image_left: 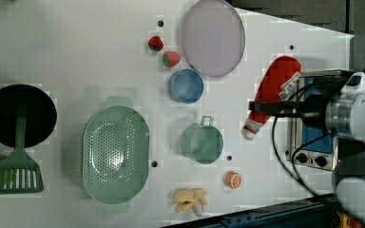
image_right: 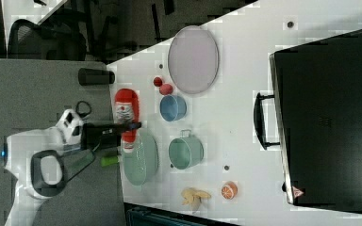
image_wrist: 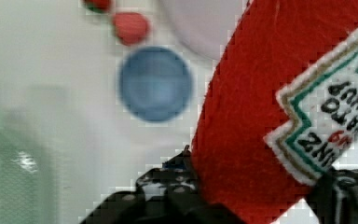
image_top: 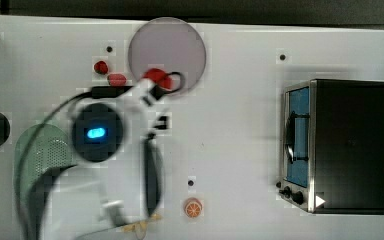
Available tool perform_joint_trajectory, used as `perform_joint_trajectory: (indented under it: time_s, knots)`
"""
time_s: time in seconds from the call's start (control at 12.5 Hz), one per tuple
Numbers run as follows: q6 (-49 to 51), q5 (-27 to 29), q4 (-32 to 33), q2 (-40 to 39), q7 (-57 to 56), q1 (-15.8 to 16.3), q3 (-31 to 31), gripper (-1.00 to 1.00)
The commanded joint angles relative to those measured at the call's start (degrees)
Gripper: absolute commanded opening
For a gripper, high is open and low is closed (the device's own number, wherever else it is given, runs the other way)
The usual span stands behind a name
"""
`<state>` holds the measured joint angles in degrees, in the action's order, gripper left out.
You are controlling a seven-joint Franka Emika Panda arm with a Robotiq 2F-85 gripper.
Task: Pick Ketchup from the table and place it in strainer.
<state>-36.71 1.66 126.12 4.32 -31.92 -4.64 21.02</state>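
My claw [image_wrist: 256, 196] is clamped on the one Ketchup [image_wrist: 261, 102] bottle, a soft red thing with a white label, lifted clear of the table [image_left: 76, 47]. In the left view it hangs tilted from my claw [image_left: 271, 107], white cap lowest. The one strainer [image_left: 116, 153] sits on the table well apart from my claw, with nothing in it. I count one blue bowl [image_wrist: 154, 84] and one teal mug below me, plus two small red fruit pieces [image_left: 155, 43] and one lilac plate [image_left: 213, 37]. The left view adds a spatula [image_left: 16, 166], which lies beyond the left edge of the top view
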Motion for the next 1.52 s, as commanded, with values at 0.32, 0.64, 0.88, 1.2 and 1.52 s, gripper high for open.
perform_joint_trajectory:
  time_s: [0.32,0.64,0.88,1.2,1.52]
  knots:
    - [-0.6,0.1,-1.3,-5.3,25.7,4.1,13.3,0.25]
    - [-11.5,0.0,-1.3,-13.7,37.3,5.1,19.1,0.25]
    - [-19.2,-1.1,-1.3,-20.9,40.2,6.6,19.6,0.33]
    - [-24.4,-4.7,-1.4,-27.7,40.9,7.2,19.1,1.0]
    - [-20.3,-4.6,-1.5,-21.5,45.3,5.0,18.8,1.0]
